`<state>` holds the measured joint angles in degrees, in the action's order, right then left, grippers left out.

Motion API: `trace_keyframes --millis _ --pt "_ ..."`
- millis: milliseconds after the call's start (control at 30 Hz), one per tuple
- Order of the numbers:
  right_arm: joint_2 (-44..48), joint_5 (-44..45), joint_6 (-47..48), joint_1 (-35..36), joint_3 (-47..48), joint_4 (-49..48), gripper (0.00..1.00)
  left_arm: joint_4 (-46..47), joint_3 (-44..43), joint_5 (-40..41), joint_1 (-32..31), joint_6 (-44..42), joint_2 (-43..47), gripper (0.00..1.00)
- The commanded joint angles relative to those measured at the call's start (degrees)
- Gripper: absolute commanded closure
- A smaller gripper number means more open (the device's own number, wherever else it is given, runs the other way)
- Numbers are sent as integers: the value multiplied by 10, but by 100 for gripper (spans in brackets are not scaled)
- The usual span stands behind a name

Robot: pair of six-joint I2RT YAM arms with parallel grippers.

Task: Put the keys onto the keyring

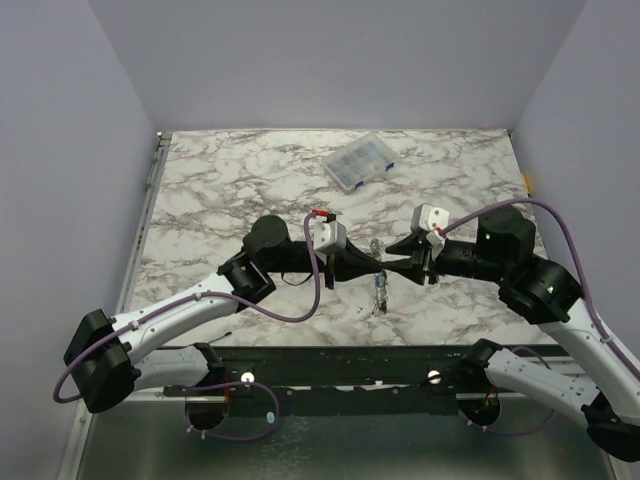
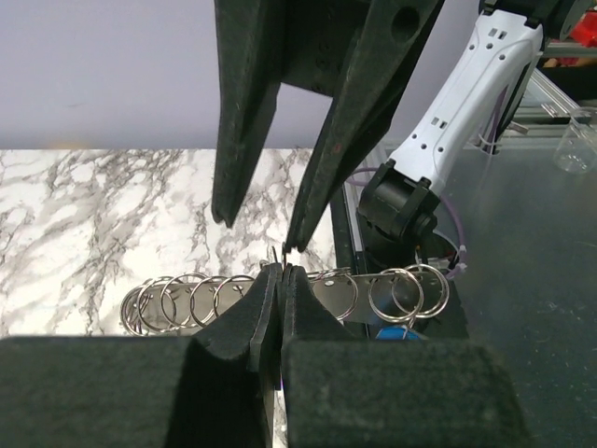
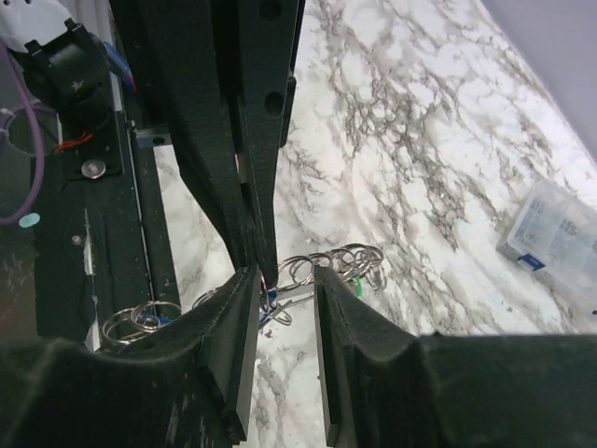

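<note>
My two grippers meet tip to tip above the table's middle front. The left gripper is shut, and a thin metal sliver sticks out edge-on between its tips; I cannot tell whether it is a key or the keyring. The right gripper stands open around those tips, its pads apart from them. From the left gripper's tips hangs a bunch of silvery rings on a metal strip. Beside them are a blue key head and a green bit.
A clear plastic compartment box sits at the back of the marble table. The black base rail runs along the near edge, and purple cables loop from both arms. Grey walls close in on three sides.
</note>
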<state>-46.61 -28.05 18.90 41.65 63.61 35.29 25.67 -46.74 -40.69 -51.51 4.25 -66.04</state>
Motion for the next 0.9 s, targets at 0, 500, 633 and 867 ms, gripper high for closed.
trace_keyframes --millis 0,500,633,867 --pt "21 -16 -12 3 -12 -54 60 34 13 5 -2 4 19 100" --pt "82 -80 -23 3 -70 -121 69 126 48 -14 -2 31 52 100" --pt "63 -116 -23 4 -58 -112 71 169 60 -13 -2 56 61 100" --pt "58 -119 -33 4 -60 -138 67 236 78 -13 -3 86 74 100"
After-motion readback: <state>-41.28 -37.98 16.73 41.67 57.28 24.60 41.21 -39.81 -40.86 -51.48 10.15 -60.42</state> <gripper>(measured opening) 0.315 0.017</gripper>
